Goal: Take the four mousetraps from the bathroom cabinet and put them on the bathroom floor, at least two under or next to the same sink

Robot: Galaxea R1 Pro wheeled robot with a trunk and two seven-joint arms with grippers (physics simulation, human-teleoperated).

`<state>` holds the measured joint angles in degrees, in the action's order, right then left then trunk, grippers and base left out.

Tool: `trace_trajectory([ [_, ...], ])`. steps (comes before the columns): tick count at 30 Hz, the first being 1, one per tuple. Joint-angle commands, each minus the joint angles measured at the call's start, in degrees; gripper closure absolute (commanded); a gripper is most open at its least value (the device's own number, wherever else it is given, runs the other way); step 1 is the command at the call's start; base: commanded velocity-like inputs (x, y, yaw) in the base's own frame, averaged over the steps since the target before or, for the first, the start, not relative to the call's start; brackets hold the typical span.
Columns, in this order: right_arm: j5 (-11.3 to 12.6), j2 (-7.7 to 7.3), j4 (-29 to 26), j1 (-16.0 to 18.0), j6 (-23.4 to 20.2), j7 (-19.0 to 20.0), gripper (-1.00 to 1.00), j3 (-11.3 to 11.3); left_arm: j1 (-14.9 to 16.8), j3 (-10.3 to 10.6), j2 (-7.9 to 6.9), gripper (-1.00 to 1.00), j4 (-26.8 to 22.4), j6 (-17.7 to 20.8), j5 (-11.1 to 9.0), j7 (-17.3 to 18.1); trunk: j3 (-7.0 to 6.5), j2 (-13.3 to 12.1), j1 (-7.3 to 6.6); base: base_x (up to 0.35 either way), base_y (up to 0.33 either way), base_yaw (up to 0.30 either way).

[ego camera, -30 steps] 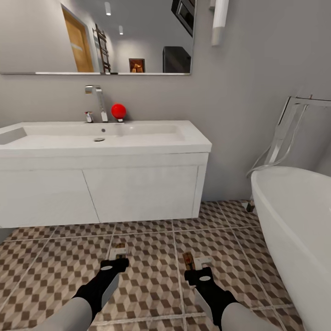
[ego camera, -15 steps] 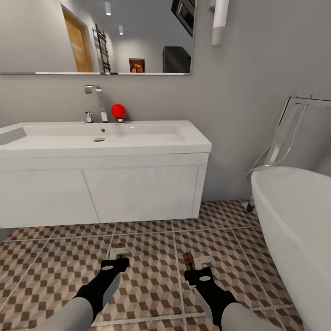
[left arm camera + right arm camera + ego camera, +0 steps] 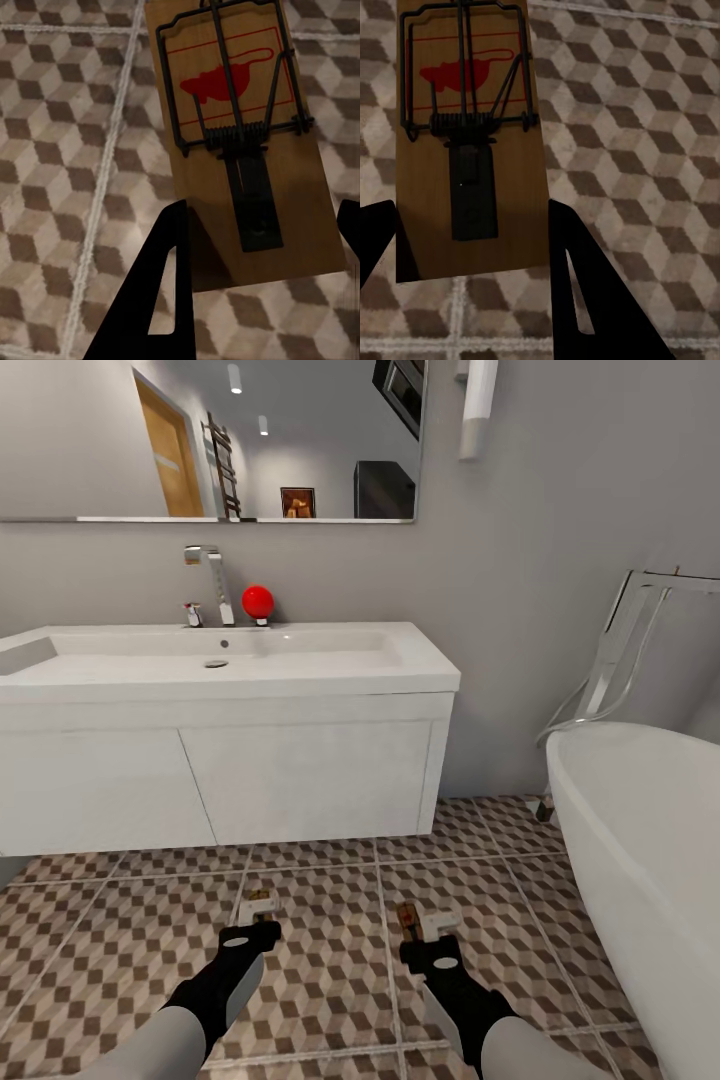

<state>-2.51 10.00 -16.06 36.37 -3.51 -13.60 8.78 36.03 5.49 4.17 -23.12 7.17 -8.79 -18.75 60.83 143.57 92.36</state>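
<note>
1. Each trap is a light, stiff wooden board; grip the bare end, clear of the spring.
2. Left gripper [image 3: 250, 936] pinches one trap [image 3: 240, 142]; right gripper [image 3: 432, 954] pinches another trap [image 3: 469, 135], both low in frame.
3. Patterned floor [image 3: 330, 950] lies flat; sink [image 3: 225, 670] centre-left, bathtub [image 3: 650, 840] right.

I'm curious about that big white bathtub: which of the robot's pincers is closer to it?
Right. The right pincer hangs over the floor tiles just beside the bathtub, while the left pincer is farther off, in front of the sink.
</note>
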Motion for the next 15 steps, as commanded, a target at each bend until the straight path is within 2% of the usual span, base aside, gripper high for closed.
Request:
trace_trajectory([
  [1, -0.15, 0.0, -0.17, 0.02, -0.38, -0.57, 1.0, 0.33, 0.01, 0.51, -0.06, 1.0, -0.17, 0.3, -1.22, -0.49, 0.05, 0.02, -0.01, 0.0, 0.0, 0.0],
  [4, -0.2, 0.0, -0.33, 0.02, -0.43, -0.55, 1.0, 0.32, 0.01, 0.53, -0.12, 1.0, -0.38, 0.55, -3.79, -0.46, 0.05, 0.02, -0.01, 0.0, 0.0, 0.0],
  [9, -0.17, 0.0, -0.37, 0.02, -0.44, -0.55, 1.0, 0.28, 0.01, 0.64, -0.01, 1.0, -0.58, 3.43, -4.79, -0.42, 0.05, 0.02, -0.01, 0.0, 0.0, 0.0],
  [11, -0.2, 0.0, -0.37, 0.02, -0.43, -0.55, 1.0, 0.28, 0.01, 0.76, 0.68, 1.0, -0.72, 5.37, -4.77, -0.41, 0.05, 0.02, -0.01, 0.0, 0.0, 0.0],
  [12, -0.2, 0.0, -0.37, 0.02, -0.39, -0.55, 1.0, 0.28, 0.01, 0.8, 1.49, 1.0, -0.73, 6.41, -4.66, -0.44, 0.05, 0.02, -0.01, 0.0, 0.0, 0.0],
  [15, -0.21, 0.0, -0.44, 0.02, -0.26, -0.55, 1.0, 0.28, 0.01, 0.96, 2.7, 1.0, -0.71, 7.55, -4.59, -0.47, 0.5, 0.05, 0.04, 0.0, 0.0, 0.0],
])
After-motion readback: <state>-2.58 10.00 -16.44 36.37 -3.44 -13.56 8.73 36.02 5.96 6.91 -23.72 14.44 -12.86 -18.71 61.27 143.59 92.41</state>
